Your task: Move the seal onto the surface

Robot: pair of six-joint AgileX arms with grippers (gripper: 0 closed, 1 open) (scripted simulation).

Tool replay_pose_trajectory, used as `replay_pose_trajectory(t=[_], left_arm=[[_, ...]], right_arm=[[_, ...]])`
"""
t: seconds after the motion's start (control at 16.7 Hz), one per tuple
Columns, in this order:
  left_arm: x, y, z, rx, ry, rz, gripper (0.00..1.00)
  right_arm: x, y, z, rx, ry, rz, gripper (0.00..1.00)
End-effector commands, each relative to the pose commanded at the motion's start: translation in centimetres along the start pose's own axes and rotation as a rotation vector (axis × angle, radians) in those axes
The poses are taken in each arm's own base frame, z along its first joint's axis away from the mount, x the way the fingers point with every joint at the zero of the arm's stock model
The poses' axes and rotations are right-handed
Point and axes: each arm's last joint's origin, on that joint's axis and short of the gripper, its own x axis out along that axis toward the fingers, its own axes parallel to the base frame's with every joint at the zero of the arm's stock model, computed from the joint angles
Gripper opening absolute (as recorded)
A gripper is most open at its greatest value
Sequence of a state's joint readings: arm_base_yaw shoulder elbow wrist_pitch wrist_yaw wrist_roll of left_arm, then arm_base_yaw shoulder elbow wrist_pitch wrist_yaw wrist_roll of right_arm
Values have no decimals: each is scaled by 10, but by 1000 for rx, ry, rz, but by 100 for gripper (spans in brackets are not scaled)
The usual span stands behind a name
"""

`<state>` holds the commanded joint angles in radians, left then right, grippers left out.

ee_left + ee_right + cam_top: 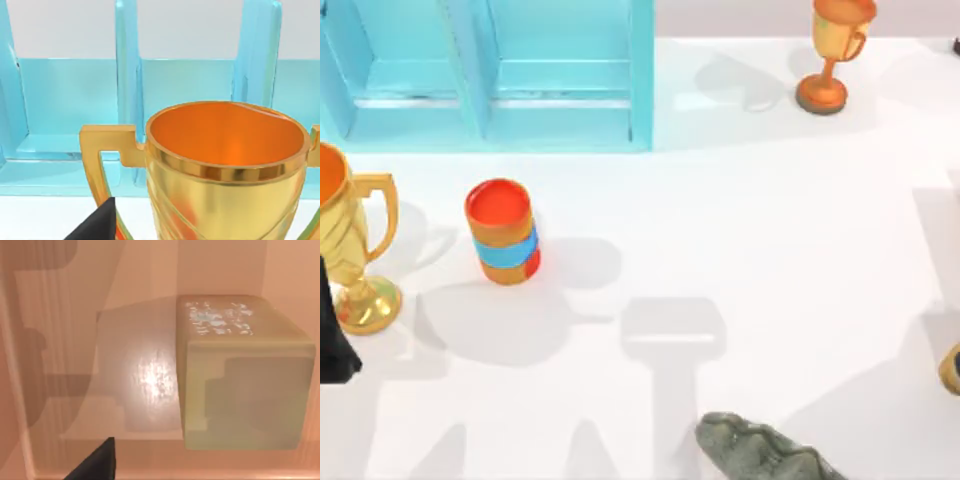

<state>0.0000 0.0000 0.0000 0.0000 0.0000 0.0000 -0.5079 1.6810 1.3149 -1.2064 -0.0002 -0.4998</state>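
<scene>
Showing a pale mottled mark on its upper face, the seal [245, 375] is a plain greenish-beige block

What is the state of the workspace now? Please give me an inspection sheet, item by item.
Surface: white tabletop, flat, with grey shadows on it.
Job's things: seal, a block with a pale mark on its upper face, standing on a tan surface; nothing touches it.
Clutter: gold trophy at the left edge; orange can with a blue band beside it, apart; small orange trophy at the back right; grey-green stone figure at the front edge.
Grippers: left gripper close to the gold trophy; right gripper close to the seal.
Cables: nothing seen.
Surroundings: light-blue cabinet at the back left.
</scene>
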Motion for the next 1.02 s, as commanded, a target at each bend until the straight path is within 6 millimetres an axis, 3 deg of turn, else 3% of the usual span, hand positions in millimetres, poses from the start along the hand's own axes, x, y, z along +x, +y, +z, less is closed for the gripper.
replay_pose_trajectory(t=[0.54,0.84,1.02], left_arm=[[0,0,0,0,0,0,100],[0,0,0,0,0,0,100],[0,0,0,0,0,0,100]], right_arm=[[86,-1,0,0,-4,-2,100],[89,0,-1,0,-2,-1,100],[89,0,-1,0,-2,-1,77]])
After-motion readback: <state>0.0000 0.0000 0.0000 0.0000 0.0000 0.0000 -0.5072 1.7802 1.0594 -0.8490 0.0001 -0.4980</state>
